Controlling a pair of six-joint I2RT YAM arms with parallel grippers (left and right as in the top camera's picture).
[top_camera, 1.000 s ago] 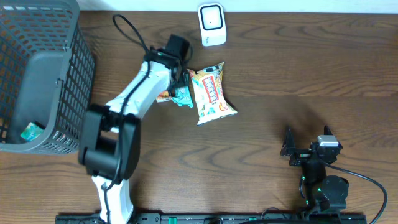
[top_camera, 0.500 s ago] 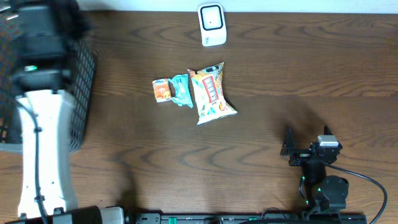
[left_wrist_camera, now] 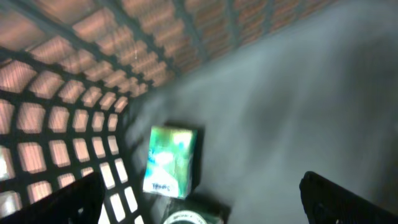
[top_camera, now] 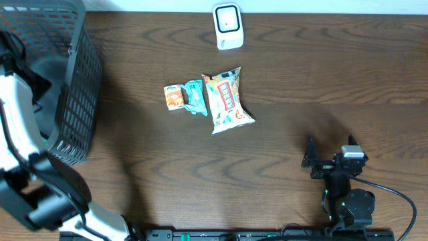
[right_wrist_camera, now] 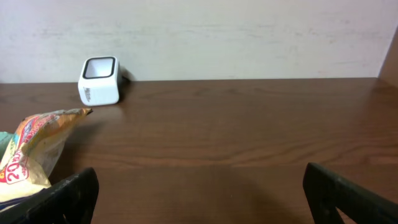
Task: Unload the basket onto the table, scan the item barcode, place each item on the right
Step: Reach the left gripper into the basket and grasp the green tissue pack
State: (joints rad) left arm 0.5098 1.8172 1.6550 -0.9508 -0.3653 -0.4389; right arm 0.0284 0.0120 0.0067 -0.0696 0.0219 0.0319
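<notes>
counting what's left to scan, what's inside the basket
A green and white box lies on the basket floor by the mesh wall. The left arm hides much of the floor from overhead.

Dark wooden table [top_camera: 301,80], its grain running in bold swirls, fills the overhead view. A grey lattice-walled basket [top_camera: 83,94] stands at the table's left end, partly cut off by the frame. A pale, plain wall [right_wrist_camera: 249,37] rises behind the far edge.
</notes>
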